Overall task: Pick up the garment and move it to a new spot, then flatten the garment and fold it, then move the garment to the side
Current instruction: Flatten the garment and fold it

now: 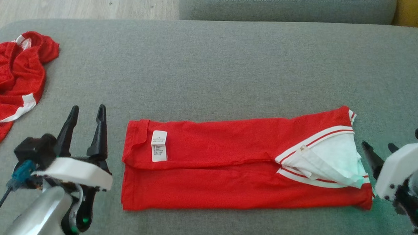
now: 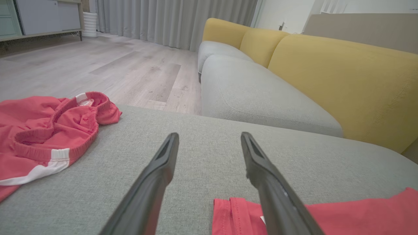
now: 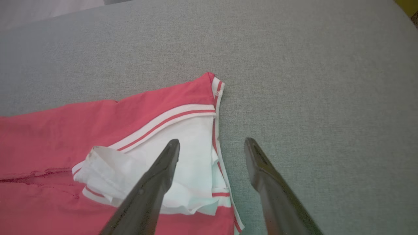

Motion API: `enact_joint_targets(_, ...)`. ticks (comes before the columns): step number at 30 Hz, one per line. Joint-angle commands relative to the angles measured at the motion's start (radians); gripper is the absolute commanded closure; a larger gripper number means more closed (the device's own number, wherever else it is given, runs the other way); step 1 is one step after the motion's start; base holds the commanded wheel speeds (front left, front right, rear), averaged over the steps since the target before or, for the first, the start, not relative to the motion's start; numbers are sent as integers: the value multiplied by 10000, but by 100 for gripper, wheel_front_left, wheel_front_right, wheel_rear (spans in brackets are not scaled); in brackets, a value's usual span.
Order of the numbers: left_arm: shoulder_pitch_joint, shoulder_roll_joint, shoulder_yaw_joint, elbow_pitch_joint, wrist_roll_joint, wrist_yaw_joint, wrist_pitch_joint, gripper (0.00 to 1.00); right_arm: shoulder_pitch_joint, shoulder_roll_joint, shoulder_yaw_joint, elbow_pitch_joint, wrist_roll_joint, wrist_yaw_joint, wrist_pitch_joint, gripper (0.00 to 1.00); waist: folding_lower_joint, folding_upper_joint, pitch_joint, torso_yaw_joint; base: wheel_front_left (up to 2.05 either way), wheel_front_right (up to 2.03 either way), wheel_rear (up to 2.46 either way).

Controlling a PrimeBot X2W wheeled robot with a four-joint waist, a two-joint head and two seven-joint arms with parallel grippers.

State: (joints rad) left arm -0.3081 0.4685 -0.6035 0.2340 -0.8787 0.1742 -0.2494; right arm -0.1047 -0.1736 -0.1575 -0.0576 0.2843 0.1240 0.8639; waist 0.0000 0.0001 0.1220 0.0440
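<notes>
Just off either end of the red garment (image 1: 227,175), folded flat on the grey cushion (image 1: 233,61), the left gripper (image 1: 88,107) and right gripper (image 1: 377,146) stood wide open, holding nothing, and the next fold looked to need both ends pinched evenly, white collar (image 1: 332,156) tucked.

We see a red garment (image 1: 227,168) with a white collar (image 1: 330,156) edged in thin red stripes, and a white label (image 1: 159,145). The shorts (image 1: 7,82) are red with white bands. We note grey upholstery (image 1: 233,72) and mustard-yellow sofa backs (image 2: 343,81).
</notes>
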Motion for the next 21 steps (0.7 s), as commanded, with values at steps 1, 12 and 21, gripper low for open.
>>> enact_joint_targets(1,-180,191,586,-245,211,-74,-119,0,-576,-6,74,-103,-138,67,-210,0,0,-1,-10,4,0,0,0)
enact_joint_targets(12,106,-464,1575,256,1357,-684,-122,0,-1776,766,-180,3509,-1270,67,-1396,0,0,-1,77,254,0,0,0)
enact_joint_targets(21,150,-777,1863,563,1664,-1000,-123,0,-2023,746,707,4861,-1067,67,-1062,82,0,-1,140,354,0,0,0)
